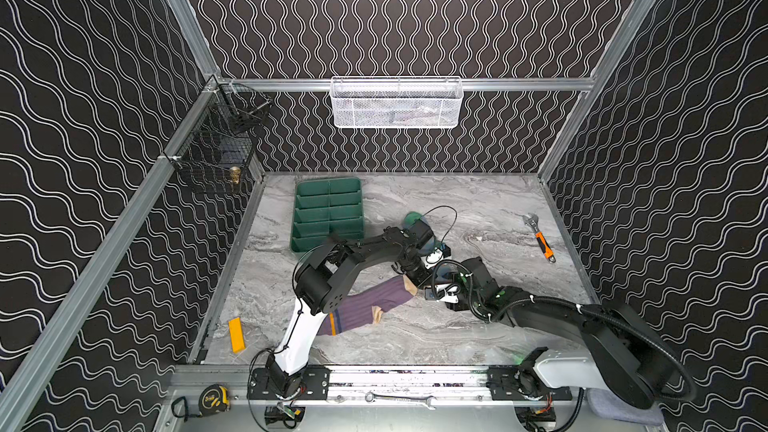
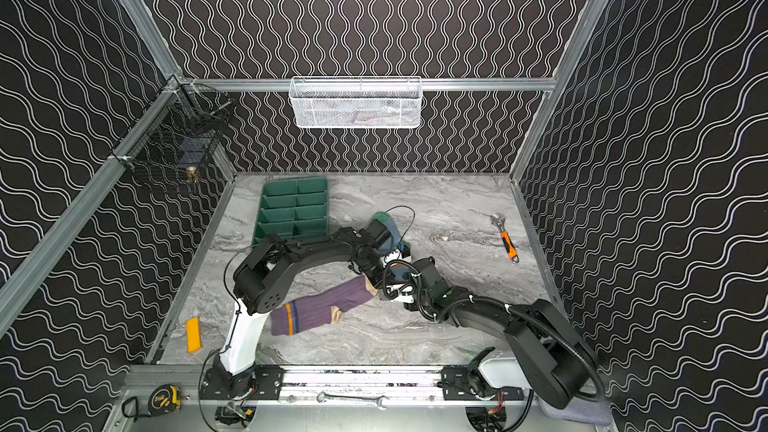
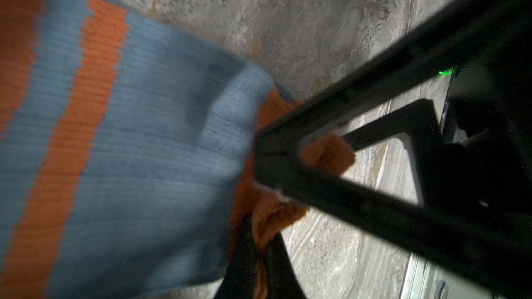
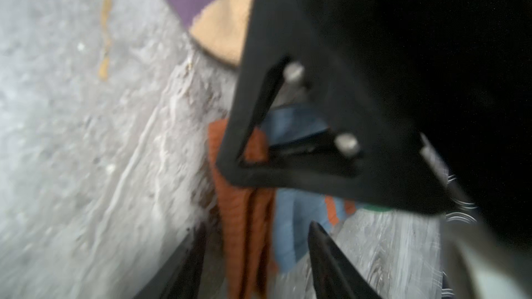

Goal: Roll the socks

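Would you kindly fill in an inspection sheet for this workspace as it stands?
Surface: grey marble-look tabletop.
Job's things: purple sock lying flat; blue sock partly hidden beneath both arms.
Clutter: green tray, adjustable wrench, yellow block.
Grippers: left gripper shut on the blue sock's orange cuff; right gripper open astride that cuff.
Cables: black corrugated hose along the right arm.
Surroundings: white mesh basket and black wire basket on the walls.

In both top views we are looking steeply down from the front onto the grey marbled tabletop [image 1: 498,201] [image 2: 457,201], facing the black wavy-lined back wall [image 1: 395,14] and sharing nearly the whole scene. Our wrist cameras are sitting very close above it, both catching the blue ribbed sock with orange stripes [image 3: 144,153] [image 4: 285,234].
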Controlling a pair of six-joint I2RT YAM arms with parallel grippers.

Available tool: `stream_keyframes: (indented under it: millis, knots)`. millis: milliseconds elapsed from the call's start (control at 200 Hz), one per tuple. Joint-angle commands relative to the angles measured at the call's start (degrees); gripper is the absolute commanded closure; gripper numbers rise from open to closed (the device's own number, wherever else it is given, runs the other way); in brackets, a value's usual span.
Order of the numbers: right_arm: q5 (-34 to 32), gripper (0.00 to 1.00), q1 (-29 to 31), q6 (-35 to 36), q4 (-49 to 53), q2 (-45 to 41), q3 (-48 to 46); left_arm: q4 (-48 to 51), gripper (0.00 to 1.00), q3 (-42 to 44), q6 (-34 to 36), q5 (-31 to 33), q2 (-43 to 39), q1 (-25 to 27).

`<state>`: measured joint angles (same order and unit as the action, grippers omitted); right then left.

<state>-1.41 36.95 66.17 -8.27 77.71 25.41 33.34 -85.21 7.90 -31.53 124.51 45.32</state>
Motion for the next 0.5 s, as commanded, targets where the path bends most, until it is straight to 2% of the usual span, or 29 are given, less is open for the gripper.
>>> stream_keyframes:
  millis: [0, 160, 315, 440, 495]
  knots:
    - [-1.39, 0.42, -0.3, -1.69, 2.17, 3.15, 1.31, 14.73, 1.0, 2.31, -0.39, 15.43, 1.84, -0.14]
    - [-1.47, 0.5, -0.67, -1.58, 3.76, 6.17, 2.6, 14.36, 1.0, 2.95, -0.43, 15.75, 1.02, -0.1]
    - [-0.13, 0.67, -0.8, 1.61, 6.18, 5.88, 0.37, 14.03, 1.0, 2.92, -0.32, 15.64, 0.28, -0.13]
    - [0.24, 0.76, -0.78, 1.44, 7.65, 5.14, -0.18, 13.71, 1.0, 3.2, -0.34, 15.71, -0.19, -0.12]
    - [0.36, 0.83, -0.8, 1.55, 8.38, 4.67, -0.18, 13.68, 1.0, 3.08, -0.44, 15.45, -0.37, -0.07]
